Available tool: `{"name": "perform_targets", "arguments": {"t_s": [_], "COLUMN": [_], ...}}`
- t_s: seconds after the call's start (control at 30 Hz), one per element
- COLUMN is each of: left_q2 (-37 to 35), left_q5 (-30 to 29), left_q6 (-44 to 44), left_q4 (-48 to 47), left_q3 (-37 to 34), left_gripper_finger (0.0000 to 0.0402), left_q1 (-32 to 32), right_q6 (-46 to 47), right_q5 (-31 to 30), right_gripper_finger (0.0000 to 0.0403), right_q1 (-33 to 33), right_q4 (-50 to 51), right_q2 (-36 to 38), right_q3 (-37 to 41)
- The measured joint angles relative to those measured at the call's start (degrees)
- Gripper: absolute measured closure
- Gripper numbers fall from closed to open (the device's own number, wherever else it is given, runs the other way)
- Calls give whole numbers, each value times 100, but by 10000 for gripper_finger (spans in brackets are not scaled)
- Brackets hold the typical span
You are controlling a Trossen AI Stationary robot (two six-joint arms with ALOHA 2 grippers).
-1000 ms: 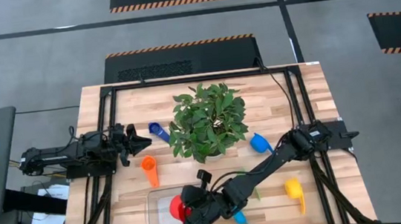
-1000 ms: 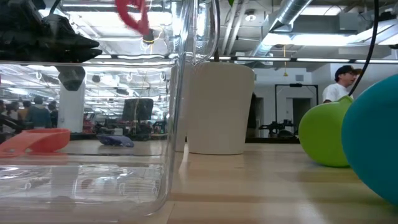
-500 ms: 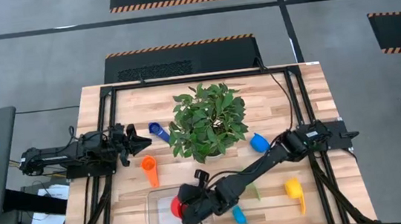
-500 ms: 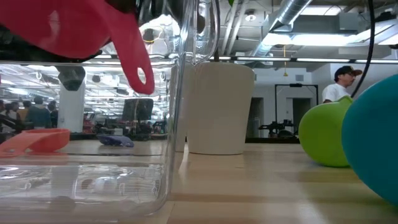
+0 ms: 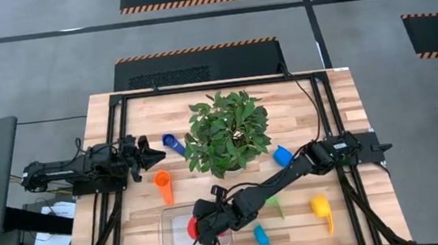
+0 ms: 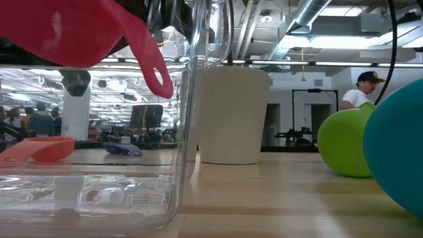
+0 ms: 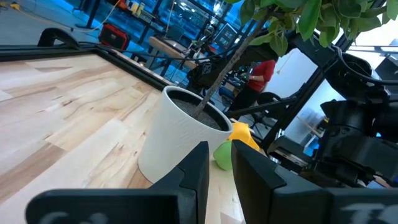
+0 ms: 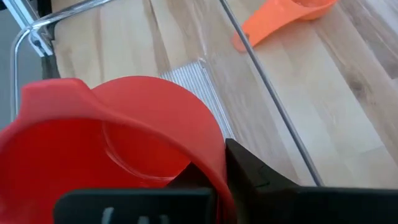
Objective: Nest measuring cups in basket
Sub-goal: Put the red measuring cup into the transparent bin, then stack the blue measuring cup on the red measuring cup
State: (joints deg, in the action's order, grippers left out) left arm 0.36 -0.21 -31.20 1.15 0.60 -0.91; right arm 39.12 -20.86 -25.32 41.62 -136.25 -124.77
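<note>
My right gripper [image 5: 203, 227] is shut on the red cup [image 5: 191, 226] and holds it over the clear basket [image 5: 173, 240] near the table's near edge. In the low view the red cup [image 6: 73, 33] hangs high behind the basket's wall [image 6: 187, 132]. The orange cup [image 5: 163, 185] and the dark blue cup [image 5: 173, 144] lie on the table beyond the basket. The blue [image 5: 284, 156], green [image 5: 274, 206], light blue [image 5: 261, 235] and yellow [image 5: 320, 207] cups lie to its right. My left gripper [image 5: 160, 154] waits slightly open at the table's left. My right gripper has the red cup by its bowl wall [image 8: 208, 165]. One finger [image 8: 249, 177] lies against the outside of that wall; the other shows inside the cup. The cup is lifted clear above the basket's floor [image 8: 186, 81], tipped, with its handle [image 6: 155, 73] hanging down.
A leafy plant [image 5: 226, 131] in a white pot [image 6: 234, 116] stands mid-table beyond the basket. A black frame [image 5: 215, 84] runs along the table's edges. The green cup [image 6: 344, 142] and the light blue cup [image 6: 396, 152] lie to the basket's right. People show in the room behind.
My right gripper has carried the red cup down over the basket. In the low view only its handle showed at the top before; the bowl now fills the upper left.
</note>
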Motion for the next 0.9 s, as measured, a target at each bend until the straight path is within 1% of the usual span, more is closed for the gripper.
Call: {"name": "perform_targets", "arguments": {"t_s": [0.23, 0.43, 0.73, 0.8, 0.9], "left_q2": [0, 1, 2, 1, 0], "left_q5": [0, 0, -2, -2, -4], "left_q6": [-11, -11, -9, -10, -9], "left_q4": [-2, -2, -4, -4, -4], "left_q3": [1, 1, 2, 0, 0], "left_gripper_finger": [343, 343, 343, 343, 343], "left_q1": [0, 0, 2, 2, 2], "right_q6": [-12, -10, -1, 13, 39], "right_q5": [2, 76, 148, 175, 335], "right_gripper_finger": [318, 293, 275, 273, 275], "right_q1": [2, 2, 4, 14, 31], "right_q4": [-35, -80, -264, -489, -835], "right_q2": [2, 0, 2, 2, 28], "right_q3": [40, 163, 236, 223, -19]}}
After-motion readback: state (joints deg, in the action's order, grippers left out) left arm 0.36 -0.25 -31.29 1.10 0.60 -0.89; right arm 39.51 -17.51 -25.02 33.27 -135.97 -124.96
